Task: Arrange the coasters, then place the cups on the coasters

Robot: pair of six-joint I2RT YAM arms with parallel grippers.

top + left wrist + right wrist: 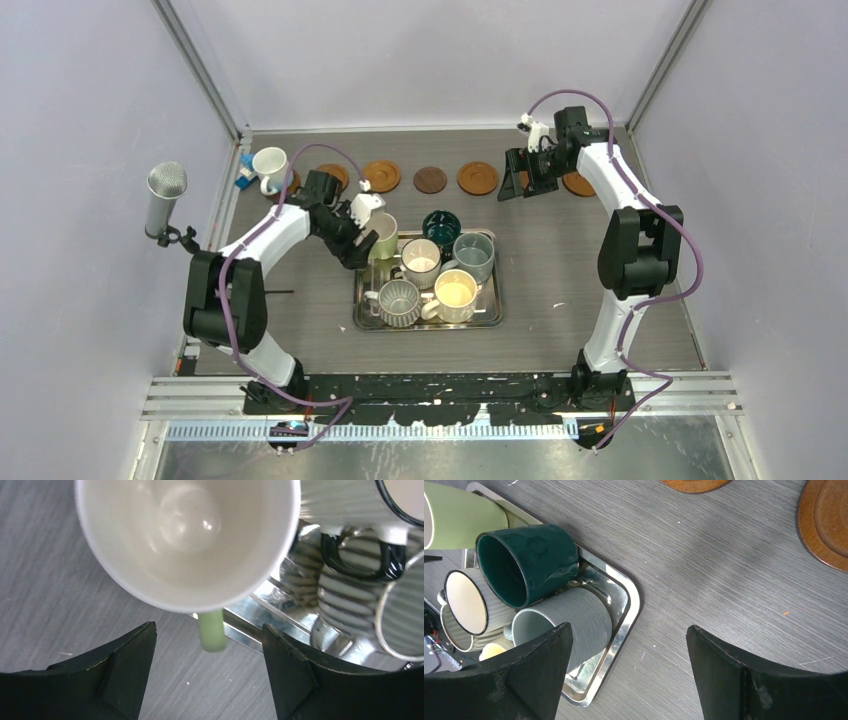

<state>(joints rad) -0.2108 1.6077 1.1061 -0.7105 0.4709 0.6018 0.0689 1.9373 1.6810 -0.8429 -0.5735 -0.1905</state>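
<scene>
Several orange-brown coasters [381,176] and one dark brown coaster [430,179] lie in a row along the back of the table. A white cup [270,166] stands on the leftmost one. Several more cups crowd the steel tray [428,325], among them a dark teal cup [441,225] and a grey-blue cup [472,255]. My left gripper [355,243] is open at the tray's left corner, and the pale green cup's [185,535] handle [211,630] hangs between its fingers, touching neither. My right gripper [522,182] hovers open and empty over the back row, hiding part of a coaster [580,184].
A microphone [165,195] stands on a stand at the table's left edge. A small blue and white object [244,175] lies beside the white cup. In the right wrist view the tray's corner [631,605] shows between my right gripper's fingers, beyond their tips.
</scene>
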